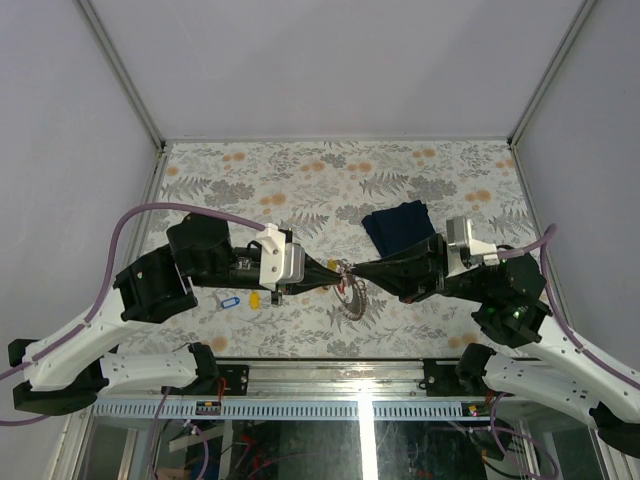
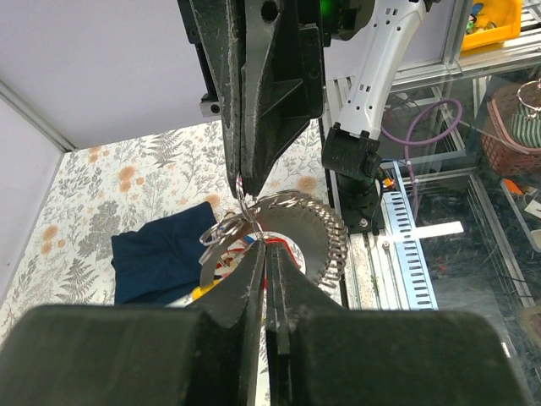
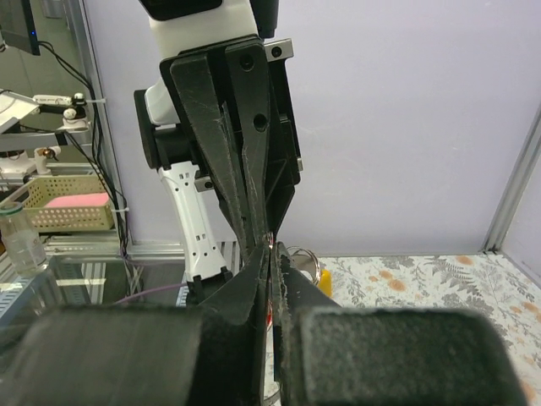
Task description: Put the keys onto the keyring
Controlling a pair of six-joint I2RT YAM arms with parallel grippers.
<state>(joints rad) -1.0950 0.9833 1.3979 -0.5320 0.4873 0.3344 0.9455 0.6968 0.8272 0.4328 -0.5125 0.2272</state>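
Keyring, toothed silvery metal, pinched by left end effector; right end effector clamped on wire loop

The top camera looks straight down from far above the keyring. Both wrist cameras face it closely, from opposite sides.

The keyring is before the cloth, keys on the table to its left.

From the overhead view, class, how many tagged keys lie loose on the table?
2. A blue-tagged key lies on the near side of the left arm. A yellow-tagged key lies just right of it. Others may be hidden beneath the arms.
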